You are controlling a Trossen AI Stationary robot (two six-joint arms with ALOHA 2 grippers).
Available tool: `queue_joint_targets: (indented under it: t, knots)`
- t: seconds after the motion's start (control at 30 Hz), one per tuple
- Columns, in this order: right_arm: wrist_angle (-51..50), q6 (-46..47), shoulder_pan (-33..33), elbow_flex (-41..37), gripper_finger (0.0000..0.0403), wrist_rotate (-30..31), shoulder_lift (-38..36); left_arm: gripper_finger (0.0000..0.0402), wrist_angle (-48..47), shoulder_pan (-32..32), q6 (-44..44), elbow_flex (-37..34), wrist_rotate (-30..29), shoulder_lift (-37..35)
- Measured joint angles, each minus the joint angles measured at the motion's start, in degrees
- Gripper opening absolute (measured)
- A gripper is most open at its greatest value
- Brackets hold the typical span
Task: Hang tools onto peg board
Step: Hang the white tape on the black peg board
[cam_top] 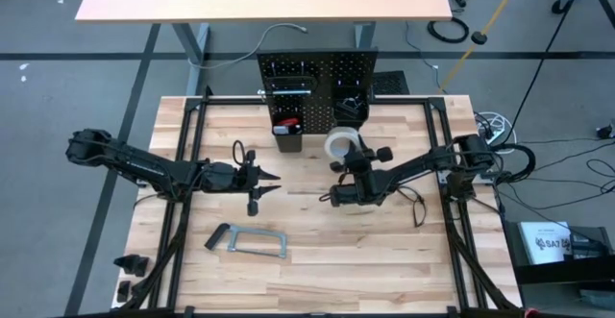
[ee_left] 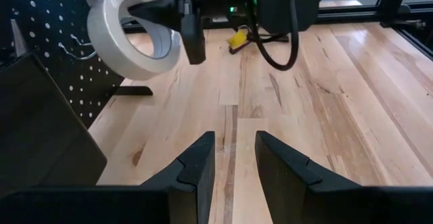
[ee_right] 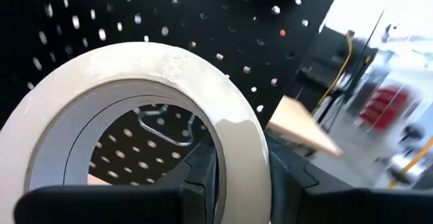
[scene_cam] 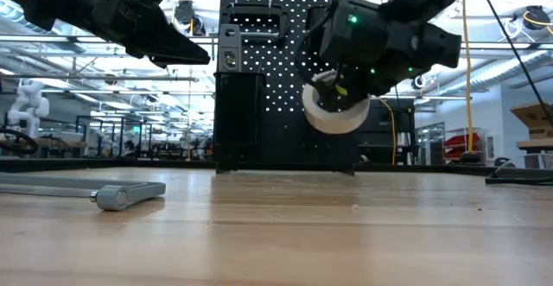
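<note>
We see a white tape roll (cam_top: pixel 339 143) with a grey inner core, set against the black peg board (cam_top: pixel 317 68), whose face is dotted with a regular grid of small holes. The surface (cam_top: pixel 317 260) is pale tan wood in long planks with darker grain streaks. Both arms are black; the right pincer (cam_top: pixel 338 167) shows a small green light. A grey hacksaw (cam_top: pixel 252 243) lies on the wood. The bin (cam_top: pixel 287 135) is black with a red item inside.
</note>
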Motion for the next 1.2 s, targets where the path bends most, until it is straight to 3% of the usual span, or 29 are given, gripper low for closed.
queue_joint_targets:
  t: [0.5,0.67,0.83,1.07,1.2]
  knots:
    - [1.78,40.64,0.12,0.00,0.0076,-3.35,0.00,0.0112,-0.26,0.00,-0.02,0.00,0.01,0.00]
    - [0.64,46.38,0.99,0.02,0.0076,-4.38,0.02,0.0112,-0.26,0.00,-0.02,0.00,0.01,0.00]
    - [-1.23,42.46,5.41,0.02,0.0076,-1.42,0.02,0.0112,1.35,0.00,-1.75,0.00,-0.01,0.00]
    - [-1.02,22.99,12.68,1.32,0.0076,0.27,0.02,0.0112,15.22,0.04,-13.38,0.00,0.38,0.02]
    - [-1.17,11.12,15.33,4.19,0.0076,0.28,0.02,0.0112,19.92,0.07,-19.98,0.00,5.43,0.02]
